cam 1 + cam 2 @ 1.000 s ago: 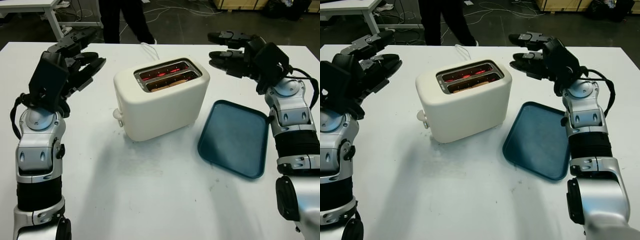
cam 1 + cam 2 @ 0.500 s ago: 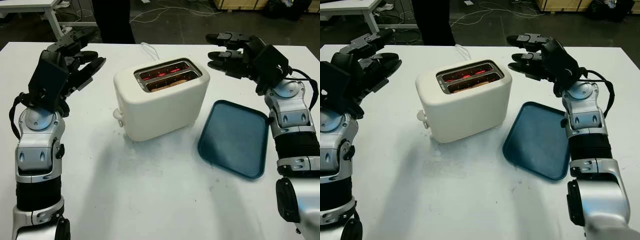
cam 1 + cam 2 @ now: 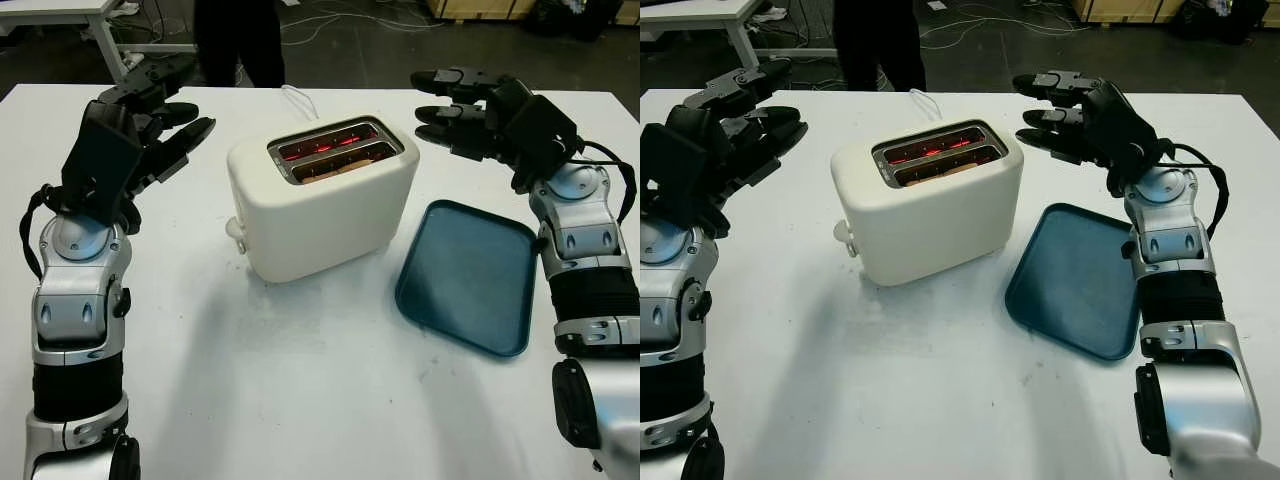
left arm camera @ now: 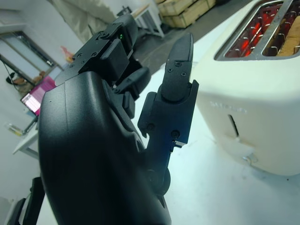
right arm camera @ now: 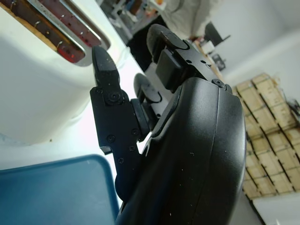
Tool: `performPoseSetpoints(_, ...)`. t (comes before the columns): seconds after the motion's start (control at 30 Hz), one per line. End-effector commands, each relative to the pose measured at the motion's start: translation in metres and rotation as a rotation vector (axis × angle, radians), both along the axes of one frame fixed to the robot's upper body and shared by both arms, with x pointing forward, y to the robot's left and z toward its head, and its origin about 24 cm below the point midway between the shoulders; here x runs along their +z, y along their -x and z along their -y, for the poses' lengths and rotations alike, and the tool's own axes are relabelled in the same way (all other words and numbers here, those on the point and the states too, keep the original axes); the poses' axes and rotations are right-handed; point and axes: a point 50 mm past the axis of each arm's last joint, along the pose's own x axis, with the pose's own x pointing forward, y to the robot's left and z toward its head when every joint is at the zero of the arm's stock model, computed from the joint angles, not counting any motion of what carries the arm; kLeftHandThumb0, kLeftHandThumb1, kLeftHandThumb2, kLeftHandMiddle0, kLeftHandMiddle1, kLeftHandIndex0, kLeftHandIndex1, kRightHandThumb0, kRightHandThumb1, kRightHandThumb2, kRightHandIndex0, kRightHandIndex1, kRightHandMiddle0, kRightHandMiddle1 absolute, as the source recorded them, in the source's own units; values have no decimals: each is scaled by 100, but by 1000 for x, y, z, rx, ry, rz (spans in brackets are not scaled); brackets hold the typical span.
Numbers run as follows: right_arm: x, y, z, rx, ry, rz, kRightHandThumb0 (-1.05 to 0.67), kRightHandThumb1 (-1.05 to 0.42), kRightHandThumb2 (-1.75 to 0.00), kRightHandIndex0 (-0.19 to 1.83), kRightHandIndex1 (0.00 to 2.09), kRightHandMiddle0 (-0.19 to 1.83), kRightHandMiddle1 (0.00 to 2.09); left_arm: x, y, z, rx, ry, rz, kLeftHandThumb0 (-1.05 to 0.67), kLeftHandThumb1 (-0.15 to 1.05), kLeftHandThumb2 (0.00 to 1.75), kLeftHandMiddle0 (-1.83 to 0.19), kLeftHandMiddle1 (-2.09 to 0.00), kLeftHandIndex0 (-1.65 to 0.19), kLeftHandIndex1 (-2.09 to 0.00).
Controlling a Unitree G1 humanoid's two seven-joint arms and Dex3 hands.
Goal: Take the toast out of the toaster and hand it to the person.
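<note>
The left hand is raised over the table left of the toaster, well apart from it, open and holding nothing.

The toaster stands mid-table, its long axis running from near left to far right. It has 2 slots. Both glow red inside, and the toast sits low in the nearer slot, a tan edge barely reaching the slot's rim. I count 1 slice for certain; whether the far slot holds another I cannot tell. The lever sticks out of the end wall facing the left arm.

Just right of the toaster lies 1 dark blue tray, bare. The right hand is held near the toaster's far right corner, at about the height of its top, also open with nothing in it, fingers pointing left toward the slots.

So the toast lies to the left of and slightly below the right hand, and that hand is plainly the nearer of the 2. Because the slot runs lengthwise along the toaster, a pinch would likely have to come down from above, fingers on the slice's 2 flat faces. With so little bread showing, the slice may need to pop up first.

A person stands beyond the table's far edge, legs in dark trousers, behind the toaster.
</note>
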Motion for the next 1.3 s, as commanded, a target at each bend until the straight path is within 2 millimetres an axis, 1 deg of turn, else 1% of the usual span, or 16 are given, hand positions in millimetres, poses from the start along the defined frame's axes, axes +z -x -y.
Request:
performPoseSetpoints(0.0, 3, 0, -1, -4, -12, -3, -35, -92, -4, 67, 5, 63, 1, 0, 1, -2, 3, -2, -1, -31, 91, 12, -23, -88, -58, 0)
performPoseSetpoints(0.2, 4, 1, -1, -17, 9, 14, -32, -92, -3, 68, 5, 64, 2, 1, 1, -3, 13, -3, 4, -30, 90, 13, -24, -87, -59, -1)
performPoseSetpoints(0.27, 5, 2, 0, -19, 24, 13, -33, -92, -4, 68, 5, 64, 1, 1, 2, -3, 13, 0, 2, -30, 90, 13, -24, -86, -59, -1)
performPoseSetpoints(0.53, 3, 2, 0, -17, 5, 8, -33, -92, -4, 67, 4, 63, 1, -1, 3, -4, 11, 21, -2, -28, 91, 14, -23, -85, -59, -1)
performPoseSetpoints(0.8, -5, 3, 3, 7, -6, 12, -34, -92, -5, 67, 4, 62, 0, -6, 4, -5, 17, 16, -3, -26, 91, 15, -22, -84, -58, -1)
performPoseSetpoints(0.9, -5, 4, 3, 10, 5, 20, -32, -92, -6, 68, 5, 62, 0, -6, 5, -4, 21, 10, -2, -27, 90, 16, -23, -84, -58, -1)
performPoseSetpoints(1.03, -6, 5, 4, 1, 17, 36, -35, -92, -6, 69, 5, 63, 1, -6, 5, -3, 20, 5, -4, -27, 90, 16, -23, -84, -58, -1)
performPoseSetpoints(1.27, -6, 6, 3, 3, 0, 15, -33, -92, -8, 65, 3, 60, 0, -5, 5, -3, 17, 7, -4, -28, 91, 17, -24, -82, -58, -1)
